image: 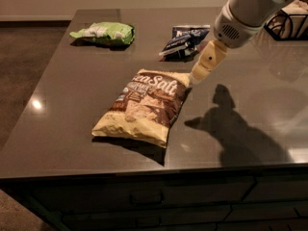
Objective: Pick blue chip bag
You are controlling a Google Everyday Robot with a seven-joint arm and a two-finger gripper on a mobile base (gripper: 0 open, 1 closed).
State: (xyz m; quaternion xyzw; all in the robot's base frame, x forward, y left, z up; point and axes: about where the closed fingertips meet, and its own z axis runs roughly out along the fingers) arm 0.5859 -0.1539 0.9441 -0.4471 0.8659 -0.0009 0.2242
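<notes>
We're barely started: blue chip bag [185, 41] lies ungrabbed by the desk's [72, 109] far edge, end effector [197, 76] hangs near it, and it's spread wide.

In dim warm light, the gripper [196, 77] beside the tan bag [144, 107] shadows the glossy countertop [72, 109].

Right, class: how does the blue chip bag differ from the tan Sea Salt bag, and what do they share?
Size: the blue chip bag is far smaller than the tan Sea Salt bag. Colour: blue bag navy with white, tan bag tan and brown. Place: blue bag farther back, tan bag nearer the front. Both lie on the table; the pincer hovers between them.
</notes>
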